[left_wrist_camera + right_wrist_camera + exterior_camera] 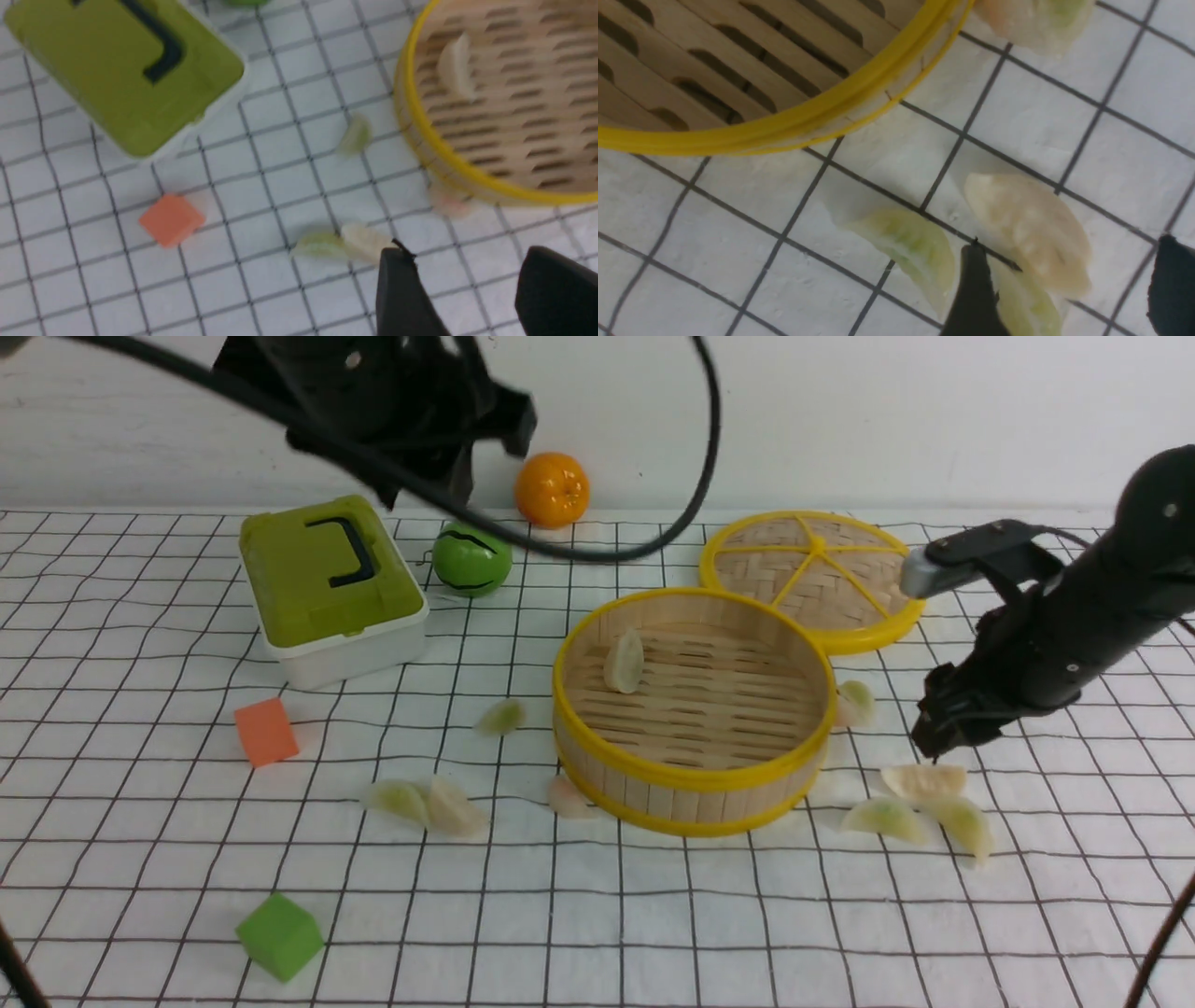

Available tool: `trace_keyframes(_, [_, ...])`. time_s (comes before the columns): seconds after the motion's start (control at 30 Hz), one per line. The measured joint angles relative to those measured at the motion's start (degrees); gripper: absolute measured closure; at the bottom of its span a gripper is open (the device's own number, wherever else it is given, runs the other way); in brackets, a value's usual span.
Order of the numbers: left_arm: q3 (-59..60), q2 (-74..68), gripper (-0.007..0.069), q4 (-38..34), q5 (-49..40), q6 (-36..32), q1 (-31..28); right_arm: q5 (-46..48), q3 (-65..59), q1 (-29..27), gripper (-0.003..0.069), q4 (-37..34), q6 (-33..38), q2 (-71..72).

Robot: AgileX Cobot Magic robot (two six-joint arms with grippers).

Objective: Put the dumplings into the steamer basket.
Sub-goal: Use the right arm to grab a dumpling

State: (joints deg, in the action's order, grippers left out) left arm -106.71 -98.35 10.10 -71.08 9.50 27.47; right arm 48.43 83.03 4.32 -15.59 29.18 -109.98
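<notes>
Everything is carried by the gridded bench (653, 933). The steamer basket (693, 775) is set at its middle, with one dumpling (624, 661) inside; the other dumplings (887, 819) are scattered around it. The right gripper (938, 742) is held just above three clustered ones, its fingers (973, 298) spread and empty; the left gripper (467, 270) is likewise spread. Light, soft, slippery handling is expected, so the pale one (1029, 231) is best pinched gently across its plump middle.
</notes>
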Motion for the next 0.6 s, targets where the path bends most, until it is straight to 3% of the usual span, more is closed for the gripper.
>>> trace_keyframes(0.3, [19.0,5.0,0.0287,1.3,0.7,0.2,0.0,3.9,7.5,0.3,0.0225,2.6,4.4,-10.2])
trace_keyframes(0.5, [21.1,5.6,0.0292,1.1,6.0,0.6,0.0,5.0,8.0,0.3,0.0424,4.0,4.0,-11.2])
trace_keyframes(0.6, [21.1,6.0,0.0309,0.9,7.8,1.4,0.0,5.5,8.0,0.3,0.0437,4.1,2.6,-10.9])
